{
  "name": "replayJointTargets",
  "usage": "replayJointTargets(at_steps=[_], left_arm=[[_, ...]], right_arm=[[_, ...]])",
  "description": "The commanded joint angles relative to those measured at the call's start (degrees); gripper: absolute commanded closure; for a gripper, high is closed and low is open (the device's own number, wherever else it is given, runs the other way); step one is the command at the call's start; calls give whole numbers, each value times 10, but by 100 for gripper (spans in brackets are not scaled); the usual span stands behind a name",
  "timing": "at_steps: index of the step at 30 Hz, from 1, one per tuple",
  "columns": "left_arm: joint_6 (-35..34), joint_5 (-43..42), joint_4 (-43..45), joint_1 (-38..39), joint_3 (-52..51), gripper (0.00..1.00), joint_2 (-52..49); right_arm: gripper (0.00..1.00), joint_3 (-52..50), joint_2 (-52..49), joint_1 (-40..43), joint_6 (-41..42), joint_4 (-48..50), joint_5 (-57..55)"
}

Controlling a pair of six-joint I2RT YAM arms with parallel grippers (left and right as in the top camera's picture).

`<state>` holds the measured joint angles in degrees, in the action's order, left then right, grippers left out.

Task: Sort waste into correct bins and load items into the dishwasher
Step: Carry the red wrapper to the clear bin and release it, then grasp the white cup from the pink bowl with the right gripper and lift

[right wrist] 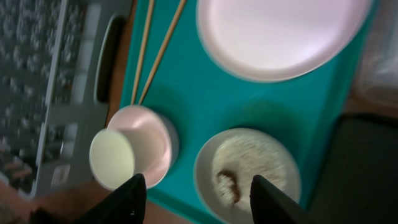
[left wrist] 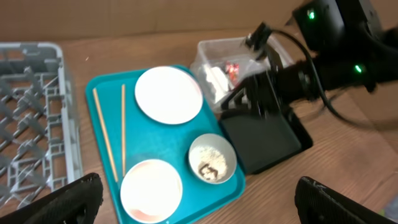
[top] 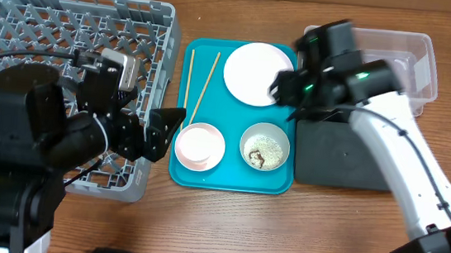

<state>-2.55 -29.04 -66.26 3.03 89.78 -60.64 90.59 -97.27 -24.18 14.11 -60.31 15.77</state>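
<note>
The pale pink plate [top: 257, 73], chopsticks [top: 201, 83], pink bowl [top: 199, 146] and grey-green bowl [top: 265, 146] holding rice and brown scraps lie on the teal tray [top: 229, 177]. In the right wrist view a white cup [right wrist: 112, 158] sits in the pink bowl [right wrist: 155, 140]. My left gripper [top: 163, 133] is open and empty beside the pink bowl, next to the grey dish rack [top: 70, 12]. My right gripper [top: 285, 89] is open and empty over the plate's right edge; its fingers [right wrist: 198, 202] frame the grey-green bowl [right wrist: 249, 174]. The clear tub [left wrist: 205, 53] holds the red wrapper [left wrist: 233, 67] and white tissue [left wrist: 214, 79].
The black tray [top: 343, 154] lies right of the teal tray, below the clear tub [top: 418, 62]. The right arm reaches across the black tray and tub. Bare wooden table lies along the front edge.
</note>
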Motion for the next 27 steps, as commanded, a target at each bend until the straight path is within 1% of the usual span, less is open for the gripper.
replayJointTargets(at_steps=[1, 5, 7, 11, 12, 15, 17, 20, 22, 24, 27], left_arm=[[8, 38, -6, 4, 0, 0, -12], [7, 53, -6, 4, 0, 0, -14], [7, 55, -10, 4, 0, 0, -14], [6, 63, -21, 4, 0, 0, -17], [-1, 81, -25, 4, 0, 0, -18], [-41, 113, -30, 4, 0, 0, -18], [-54, 115, -29, 4, 0, 0, -18], [-73, 115, -28, 4, 0, 0, -19], [-77, 115, -28, 4, 0, 0, -19], [-83, 116, -27, 4, 0, 0, -19], [-85, 117, -23, 2, 0, 0, -21]], right_arm=[[45, -17, -6, -61, -5, -11, 19], [44, -41, -9, -127, 0, 8, 6], [44, -59, -9, -150, 22, 26, -18], [44, -121, -11, -190, 25, 124, -23], [44, -147, -15, -203, 44, 165, -43], [44, -174, -27, -208, 82, 222, -80], [48, -182, -39, -207, 89, 250, -80], [53, -182, -56, -207, 89, 266, -82], [61, -182, -64, -207, 89, 271, -82], [75, -182, -68, -207, 89, 272, -87], [91, -179, -67, -203, 86, 269, -97]])
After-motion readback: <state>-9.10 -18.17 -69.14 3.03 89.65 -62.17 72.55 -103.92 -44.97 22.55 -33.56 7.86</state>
